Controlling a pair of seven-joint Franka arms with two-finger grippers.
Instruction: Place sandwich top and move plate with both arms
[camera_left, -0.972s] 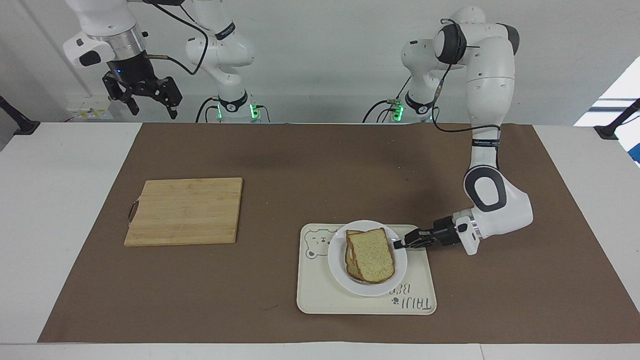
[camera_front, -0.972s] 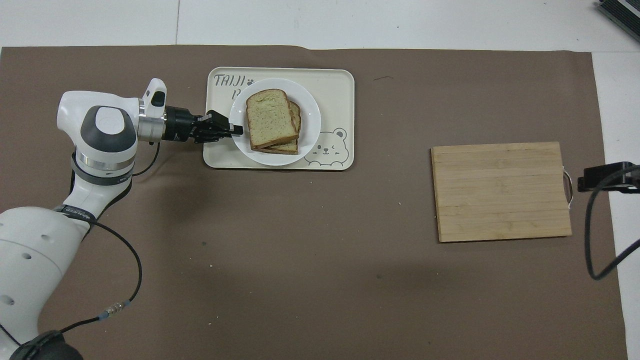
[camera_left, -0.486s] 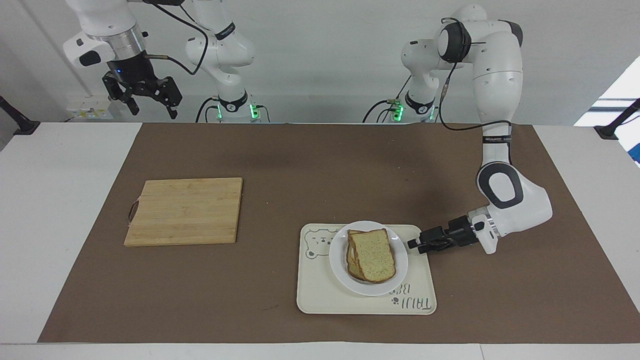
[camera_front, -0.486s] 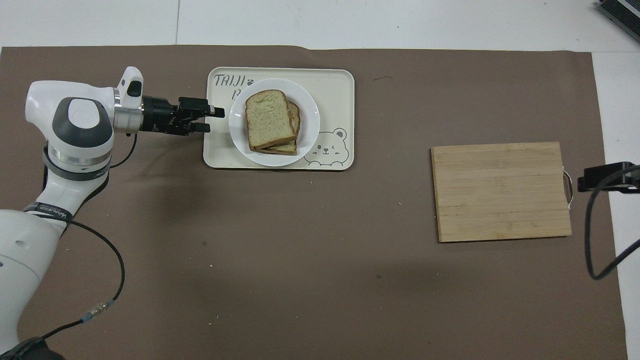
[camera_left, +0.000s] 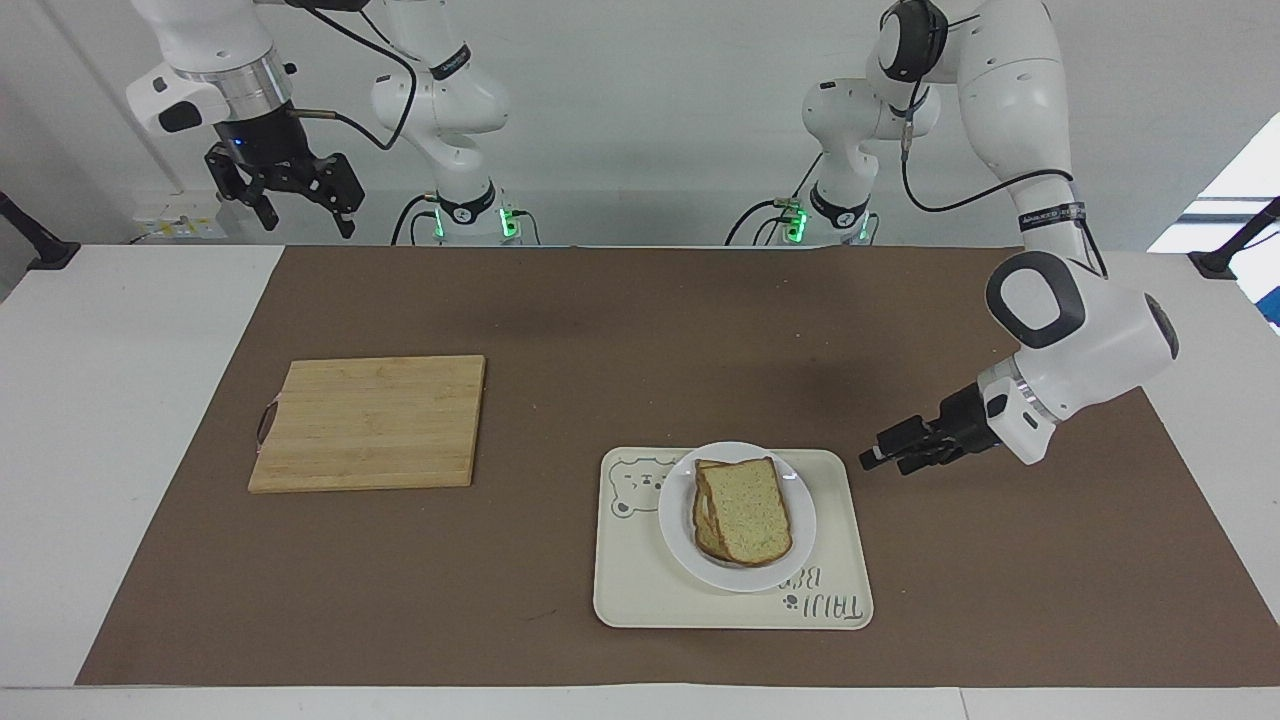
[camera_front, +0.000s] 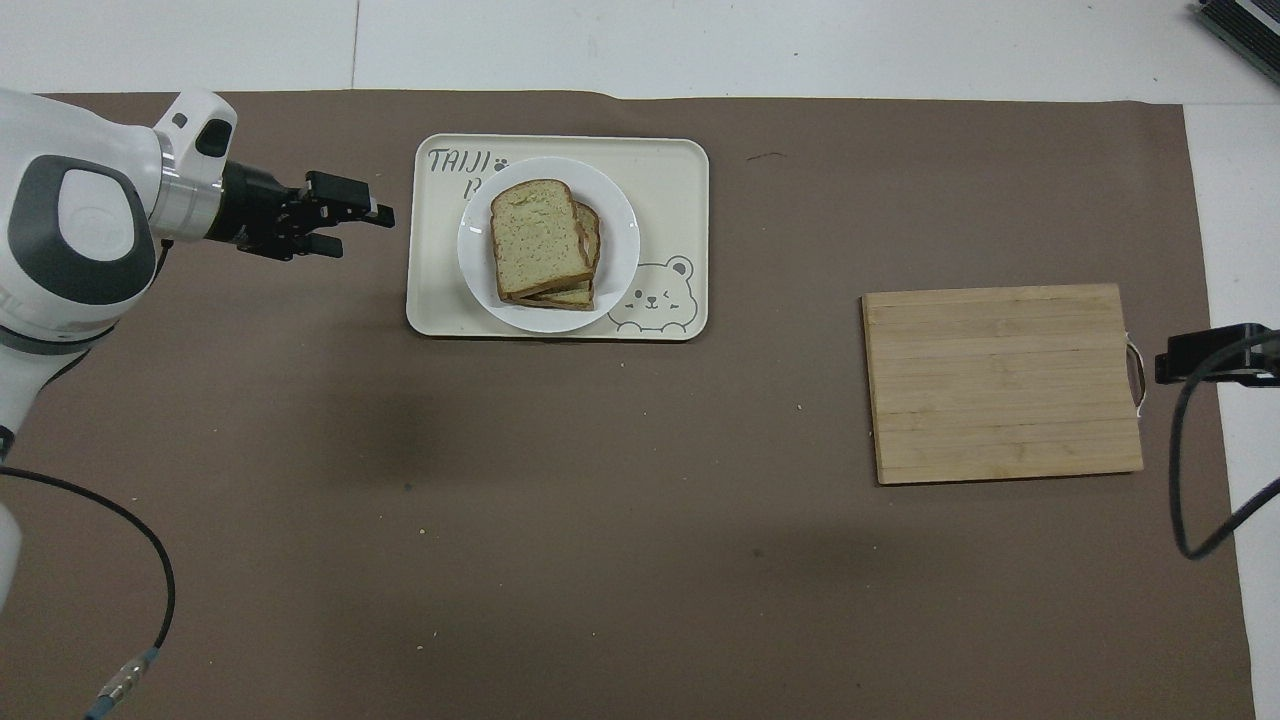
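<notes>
The sandwich top (camera_left: 745, 510) lies on a lower slice on the white plate (camera_left: 676, 505), which stands on the cream bear tray (camera_left: 640, 590). In the overhead view the sandwich top (camera_front: 538, 238) sits a little askew on the slice under it, on the plate (camera_front: 620, 250). My left gripper (camera_left: 880, 456) is open and empty, in the air over the brown mat beside the tray, toward the left arm's end; it also shows in the overhead view (camera_front: 362, 228). My right gripper (camera_left: 300, 205) is open and empty, waiting high at the right arm's end of the mat.
A wooden cutting board (camera_left: 370, 422) lies bare on the brown mat toward the right arm's end; it also shows in the overhead view (camera_front: 1000, 385). The tray (camera_front: 680, 170) lies farther from the robots than the board.
My left gripper was at the plate's rim, then opened, drew back off the tray toward the left arm's end and rose. The plate, bread and right arm stayed put.
</notes>
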